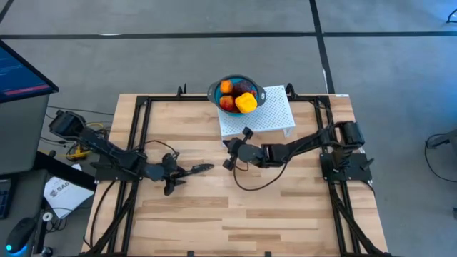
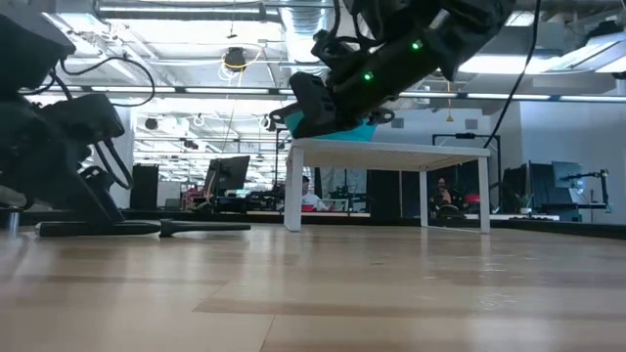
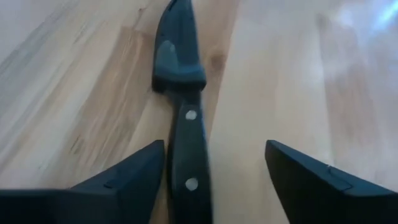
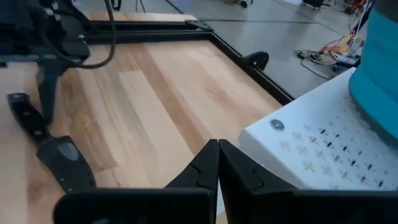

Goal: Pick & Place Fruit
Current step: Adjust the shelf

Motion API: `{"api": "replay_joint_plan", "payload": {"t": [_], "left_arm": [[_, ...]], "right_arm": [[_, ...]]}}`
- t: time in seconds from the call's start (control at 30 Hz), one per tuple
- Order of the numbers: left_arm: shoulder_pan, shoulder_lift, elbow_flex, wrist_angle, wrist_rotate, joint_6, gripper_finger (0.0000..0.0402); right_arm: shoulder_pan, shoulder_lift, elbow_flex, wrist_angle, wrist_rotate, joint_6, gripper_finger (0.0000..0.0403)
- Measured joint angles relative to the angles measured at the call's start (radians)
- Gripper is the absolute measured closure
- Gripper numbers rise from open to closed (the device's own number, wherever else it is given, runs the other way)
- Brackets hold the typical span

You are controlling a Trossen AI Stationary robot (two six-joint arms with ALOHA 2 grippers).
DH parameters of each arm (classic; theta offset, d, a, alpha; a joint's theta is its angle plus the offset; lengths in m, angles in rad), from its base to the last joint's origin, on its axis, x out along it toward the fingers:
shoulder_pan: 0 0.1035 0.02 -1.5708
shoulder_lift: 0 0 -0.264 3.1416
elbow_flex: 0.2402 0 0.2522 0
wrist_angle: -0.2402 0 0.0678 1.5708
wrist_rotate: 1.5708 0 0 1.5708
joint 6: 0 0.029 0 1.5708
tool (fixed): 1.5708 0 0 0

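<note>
Overhead view, upper centre: the fruit (image 1: 238, 98) lay heaped in the blue bowl (image 1: 215, 91), which stood on a white perforated stand (image 1: 275, 114). Centre: the right gripper (image 1: 228, 154), jaws closed on nothing, hung beside the stand's lower-left corner. Left of centre: the left gripper (image 1: 178, 173) sat with jaws open astride the handle of the black knife (image 1: 198, 169) on the wooden table (image 1: 285, 207).

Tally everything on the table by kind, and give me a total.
Fruits, all piled in the bowl, as far as the high view shows: 4
Bowl: 1
White stand under the bowl: 1
Knife: 1
Total: 7
</note>
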State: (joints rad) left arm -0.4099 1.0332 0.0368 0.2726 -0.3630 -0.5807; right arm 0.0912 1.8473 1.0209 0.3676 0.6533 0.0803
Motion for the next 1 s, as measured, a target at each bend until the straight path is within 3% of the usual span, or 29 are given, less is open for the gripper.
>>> {"api": "replay_joint_plan", "payload": {"t": [0.23, 0.37, 0.6, 1.0], "left_arm": [[0.0, -0.151, 0.0, 0.025, 0.012, 0.007, 0.0092], [-0.004, -0.241, 0.0, 0.117, 0.012, 0.102, 0.0086], [-0.021, -0.262, 0.001, 0.302, 0.013, 0.4, 0.0097], [-0.02, -0.258, 0.001, 0.322, -0.011, 0.42, 0.0103]], "right_arm": [[-0.023, 0.0, 0.12, -0.297, -0.003, 0.046, 0.0402], [-0.026, 0.0, 0.183, -0.453, -0.003, 0.075, 0.0402], [-0.053, 0.0, 0.214, -0.495, -0.005, 0.075, 0.0402], [-0.141, 0.008, 0.214, -0.49, -0.056, 0.079, 0.0402]]}}
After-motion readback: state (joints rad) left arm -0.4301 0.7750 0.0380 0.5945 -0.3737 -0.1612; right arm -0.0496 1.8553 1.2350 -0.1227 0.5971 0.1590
